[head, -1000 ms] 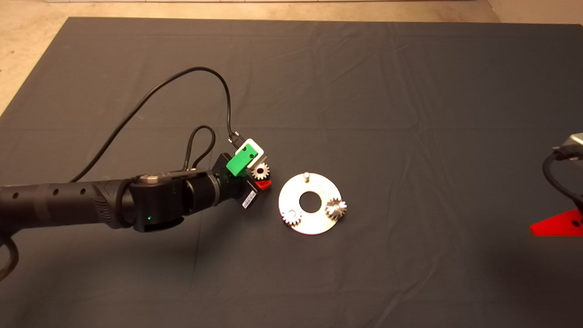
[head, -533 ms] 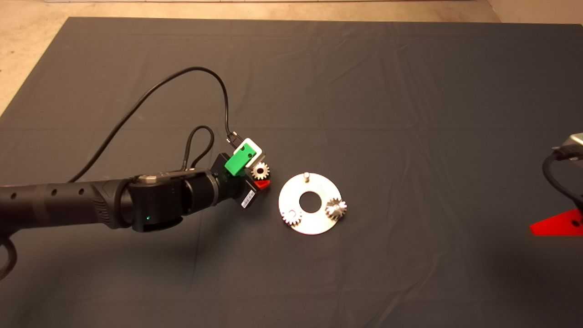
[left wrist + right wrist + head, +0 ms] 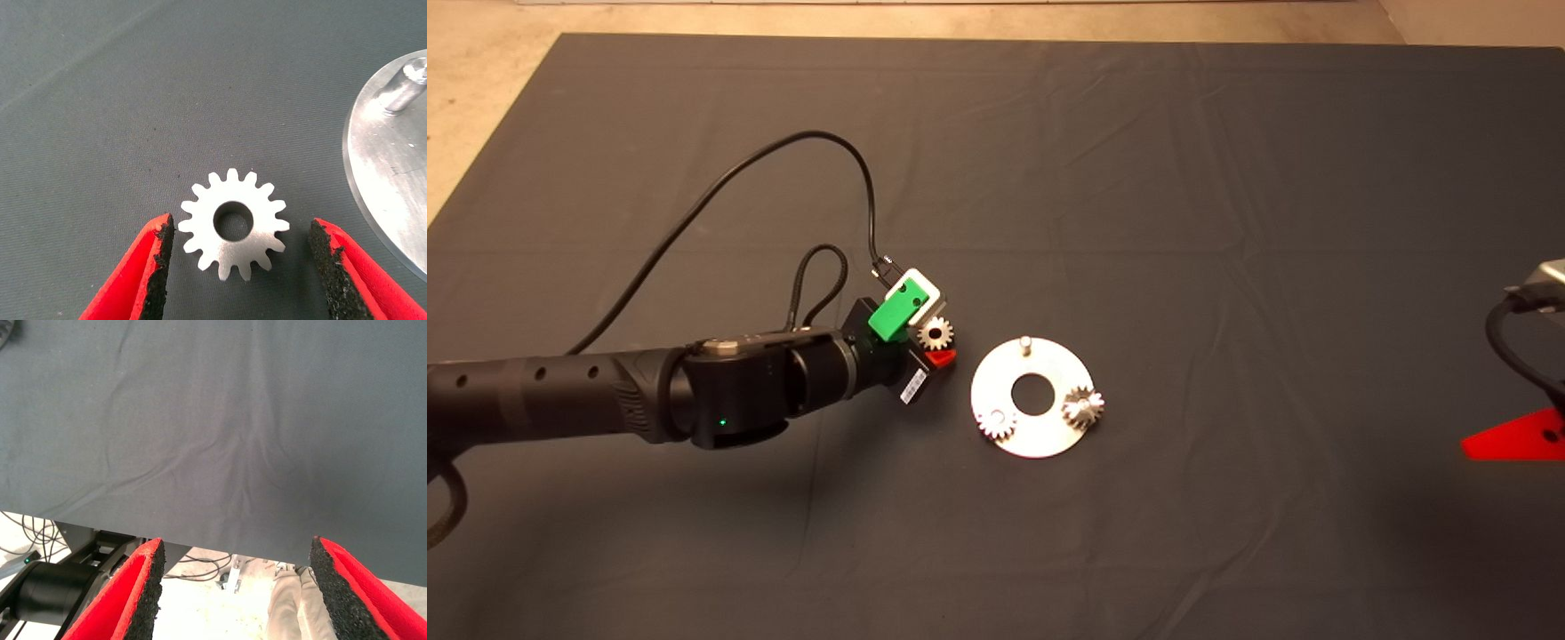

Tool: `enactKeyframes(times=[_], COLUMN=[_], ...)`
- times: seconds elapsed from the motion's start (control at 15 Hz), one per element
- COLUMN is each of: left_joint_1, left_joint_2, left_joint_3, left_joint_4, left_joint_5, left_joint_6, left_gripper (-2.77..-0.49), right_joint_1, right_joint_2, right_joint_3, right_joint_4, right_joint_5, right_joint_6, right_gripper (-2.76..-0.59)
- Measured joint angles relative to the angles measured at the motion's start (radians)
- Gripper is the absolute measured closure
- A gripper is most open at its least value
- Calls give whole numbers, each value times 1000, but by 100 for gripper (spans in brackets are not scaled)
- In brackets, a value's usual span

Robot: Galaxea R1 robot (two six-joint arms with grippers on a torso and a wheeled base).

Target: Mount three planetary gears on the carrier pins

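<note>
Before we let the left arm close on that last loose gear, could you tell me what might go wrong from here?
The loose gear lies flat on the mat between the open left end effector pads, so they could slip over it or skid it away.

The plate edge sits close beside the gear; an end effector finger might nudge it and disturb the two seated gears.

The bare pin is narrow, so misalignment is possible.

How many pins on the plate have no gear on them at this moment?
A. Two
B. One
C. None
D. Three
B. On the plate, two pins carry gears, and only the far pin stands bare; the third gear lies on the mat between the open fingers of the left gripper.
</note>
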Motion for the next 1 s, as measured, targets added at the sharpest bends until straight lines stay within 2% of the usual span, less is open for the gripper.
enactKeyframes(times=[0.27, 0.47, 0.67, 0.87, 1.0], left_joint_1=[0, 0, 2, 5, 5], left_joint_2=[1, 1, 1, 1, 1], left_joint_3=[-4, -13, -22, -22, -22], left_joint_4=[0, 0, 0, 0, 1], left_joint_5=[-6, -23, -36, -37, -37], left_joint_6=[0, 0, -2, -3, -3], left_gripper=[-138, -122, -122, -122, -111], right_joint_1=[0, 0, 0, 0, 0], right_joint_2=[0, 0, 0, 0, 0], right_joint_3=[0, 0, 0, 0, 0], right_joint_4=[0, 0, 0, 2, 3], right_joint_5=[0, 0, 0, 0, 0], right_joint_6=[0, 0, 0, 0, 0], right_gripper=[-160, -160, -160, -160, -160])
